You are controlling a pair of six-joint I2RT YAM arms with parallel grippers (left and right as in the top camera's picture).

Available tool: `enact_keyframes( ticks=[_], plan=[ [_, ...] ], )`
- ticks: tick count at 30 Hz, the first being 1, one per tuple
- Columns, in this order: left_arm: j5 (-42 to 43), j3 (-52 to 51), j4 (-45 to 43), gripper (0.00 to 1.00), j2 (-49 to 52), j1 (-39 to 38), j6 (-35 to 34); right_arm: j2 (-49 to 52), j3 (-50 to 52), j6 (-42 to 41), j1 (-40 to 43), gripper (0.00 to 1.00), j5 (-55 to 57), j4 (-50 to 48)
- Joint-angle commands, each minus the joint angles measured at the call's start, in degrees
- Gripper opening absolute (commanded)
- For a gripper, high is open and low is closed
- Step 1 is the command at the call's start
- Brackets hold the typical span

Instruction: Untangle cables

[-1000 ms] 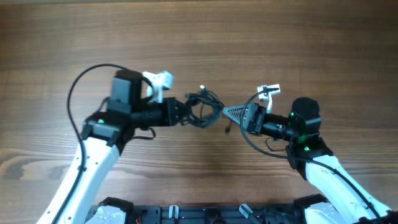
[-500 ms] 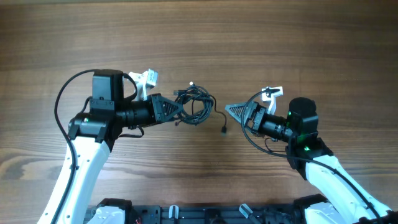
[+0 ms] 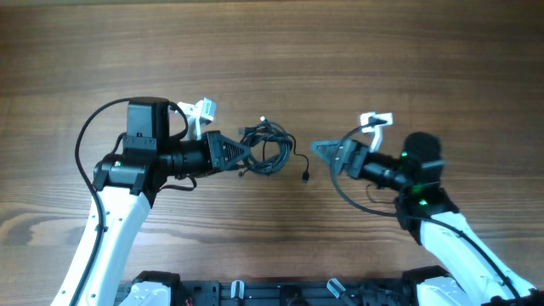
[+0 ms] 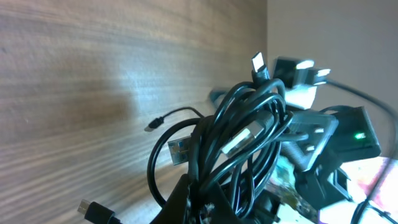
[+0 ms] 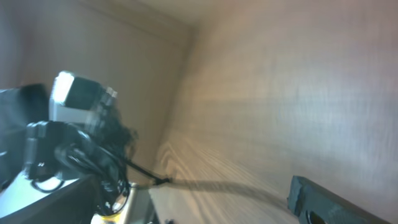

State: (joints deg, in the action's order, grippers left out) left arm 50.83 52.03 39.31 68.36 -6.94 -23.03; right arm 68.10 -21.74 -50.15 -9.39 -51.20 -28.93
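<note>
Overhead, cables (image 3: 270,146): knotted bundle of thin black cords at mid-counter, at the tip of the left gripper and well apart from the right one.
Overhead, left gripper (image 3: 244,153): clamped on the near edge of the cables, judging by the pinched tip.
Overhead, right gripper (image 3: 316,148): aimed at the bundle across a gap, with nothing seen in it; open or closed impossible to tell.
Overhead, loose plug (image 3: 304,177): small black end hanging above the counter (image 3: 272,51) between the two grippers.
Left wrist, cables: glossy, rubbery loops, stacked and crossed, raised off the wood and rising straight out of the gripper at the bottom edge.
Left wrist, plugs: flat silver plug (image 4: 257,62) sticking up on top; black plug (image 4: 179,151) poking out to the left; both rigid.
Left wrist, counter: matte wood grain, smooth, probably offering little friction.
Right wrist, fingers (image 5: 317,198): two dark fingers in view, lower left and lower right; spread wide.
Right wrist, cables: blurred dark clump far left, with one strand trailing out onto the wood.
Risk, tightening: pulling on the wrong strand likely to cinch the knot, given how often the loops cross.
Risk, slipping: thin, slick cord apt to slide out of a narrow pinch under tension.
Risk, snagging: hard plug heads apt to catch inside a loop and drag the whole bundle along.
</note>
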Motion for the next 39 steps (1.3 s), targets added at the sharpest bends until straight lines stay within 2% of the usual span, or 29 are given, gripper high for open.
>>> enact_keyframes(
  ticks=[1,7,13,16,20,22,26,33,35,39],
  plan=[
    [6.4,0.3,0.2,0.04,-1.0,0.3,0.0,-0.7,-0.4,4.9,6.9,1.00,-10.3,-6.1],
    [6.8,0.3,0.2,0.04,-1.0,0.3,0.0,-2.4,-0.4,4.1,18.3,1.00,-17.6,-9.1],
    [6.8,0.3,0.2,0.04,-1.0,0.3,0.0,-3.2,-0.4,8.3,24.1,0.99,-15.8,-8.2],
    [6.8,0.3,0.2,0.04,-1.0,0.3,0.0,-3.2,-0.4,14.0,24.8,0.99,-5.9,-2.6],
    [6.8,0.3,0.2,0.04,-1.0,0.3,0.0,-3.2,-0.4,17.2,24.8,1.00,18.4,7.7],
    [6.8,0.3,0.2,0.04,-1.0,0.3,-0.8,-3.3,-0.4,16.9,24.8,1.00,19.9,8.5],
    [6.8,0.3,0.0,0.04,-1.0,0.3,-3.4,-5.4,-0.4,14.0,24.7,1.00,11.9,8.4],
    [6.8,0.3,-1.0,0.04,-1.0,0.3,-9.9,-9.5,-0.4,7.0,23.7,1.00,-17.2,8.5],
    [6.8,0.3,-1.9,0.04,-1.0,0.3,-11.5,-9.6,-0.4,5.9,22.2,0.99,-20.4,8.4],
    [6.8,0.3,-3.1,0.04,-1.0,0.3,-15.0,-9.6,-0.4,4.7,16.7,0.99,-20.2,8.3]
  ],
)
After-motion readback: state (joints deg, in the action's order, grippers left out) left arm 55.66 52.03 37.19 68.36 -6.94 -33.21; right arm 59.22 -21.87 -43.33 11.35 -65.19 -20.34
